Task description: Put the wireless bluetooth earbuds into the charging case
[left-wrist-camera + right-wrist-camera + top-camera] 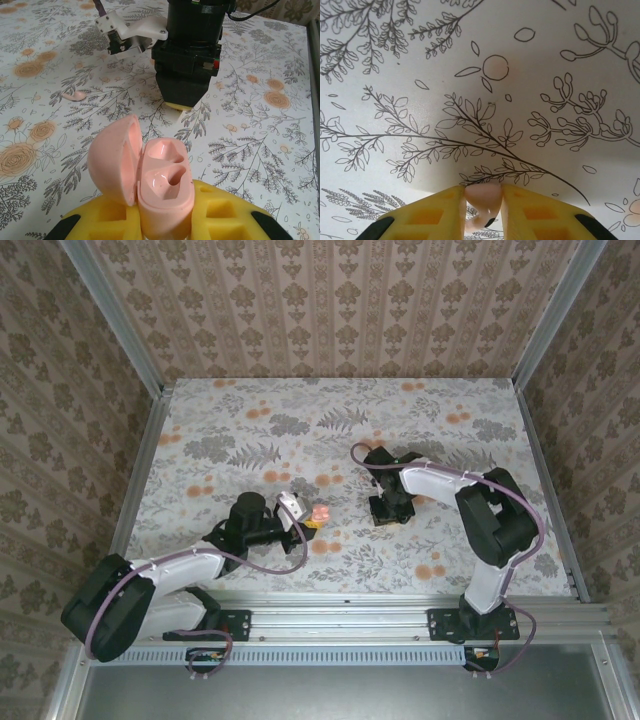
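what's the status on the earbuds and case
left gripper shut on open case. right gripper open around one earbud at the table. other earbud loose on table.

- No text, label, brand, number or sign can be read in any view.
- Table (300, 410): the cover carries a printed flower and leaf pattern, with no characters.
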